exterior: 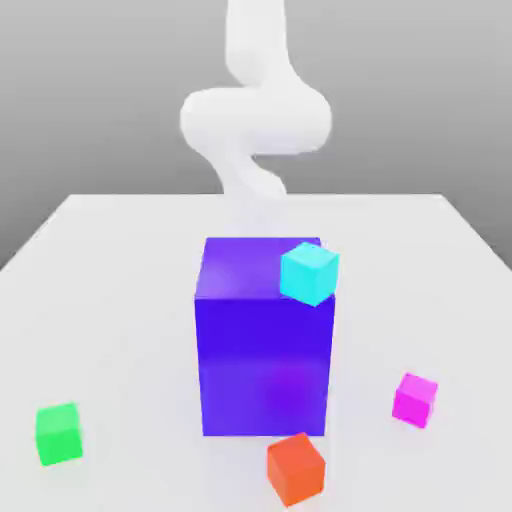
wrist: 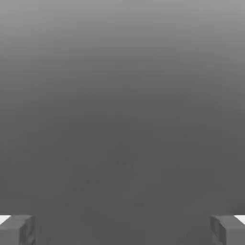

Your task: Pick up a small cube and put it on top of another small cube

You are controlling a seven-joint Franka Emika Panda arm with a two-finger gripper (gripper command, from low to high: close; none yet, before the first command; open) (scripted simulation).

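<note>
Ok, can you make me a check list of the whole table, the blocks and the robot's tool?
Surface: pale table, flat
Job's things: small magenta cube, at the exterior view's right; small green cube, at its left
Clutter: big purple-blue block between them; small cyan cube; small red-orange cube
Gripper: tool open, nothing between its fingers
Cables: nothing seen
Surroundings: plain gray background
</note>
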